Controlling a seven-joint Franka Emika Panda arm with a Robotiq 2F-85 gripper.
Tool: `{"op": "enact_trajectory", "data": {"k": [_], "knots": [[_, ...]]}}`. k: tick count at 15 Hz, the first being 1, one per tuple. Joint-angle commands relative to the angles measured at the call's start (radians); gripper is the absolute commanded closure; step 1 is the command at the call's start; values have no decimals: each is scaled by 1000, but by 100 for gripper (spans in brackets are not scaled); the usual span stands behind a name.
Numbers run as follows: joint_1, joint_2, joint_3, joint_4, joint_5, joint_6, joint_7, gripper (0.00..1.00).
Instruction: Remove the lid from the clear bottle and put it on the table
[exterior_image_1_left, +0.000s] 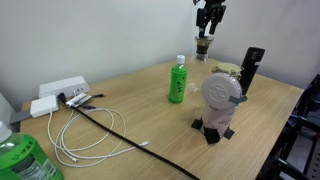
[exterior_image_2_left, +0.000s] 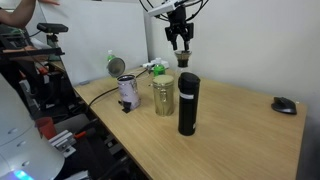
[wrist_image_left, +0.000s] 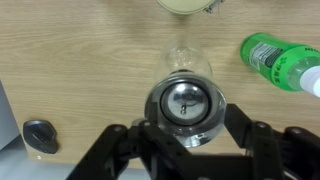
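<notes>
On the big wooden table (exterior_image_1_left: 140, 120), the pincer (wrist_image_left: 188, 120) hangs over the clear bottle (exterior_image_1_left: 203, 48).
Nothing holds the bottle down, so it could come up with the lid (wrist_image_left: 187, 102) or tip over. It stands near the back of the table, see-through below and brown on top. The jaws are one on each side of its top; I cannot tell if they squeeze yet. The lid is shiny, silver and round.

lid (wrist_image_left: 187, 103) on clear bottle (wrist_image_left: 186, 68) | clear bottle on table (wrist_image_left: 80, 60) | green bottle (wrist_image_left: 280, 58) to its right, wrist view
</notes>
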Motion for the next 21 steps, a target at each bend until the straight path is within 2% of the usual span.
{"op": "enact_trajectory", "data": {"k": [1, 2, 3, 7, 10, 12, 13, 16, 19, 21], "knots": [[8, 23, -4, 26, 17, -24, -3, 43], [9, 28, -5, 27, 16, -22, -1, 44], [8, 32, -6, 28, 18, -21, -2, 39], [5, 57, -10, 49, 22, -16, -3, 35], [5, 70, -13, 67, 31, -19, -5, 38], [4, 75, -15, 75, 36, -22, -6, 44], [3, 76, -16, 78, 41, -23, -6, 54], [1, 68, -21, 69, 53, -27, -6, 71], [-2, 57, -27, 58, 57, -33, -4, 79], [-4, 52, -32, 53, 59, -38, -4, 71]]}}
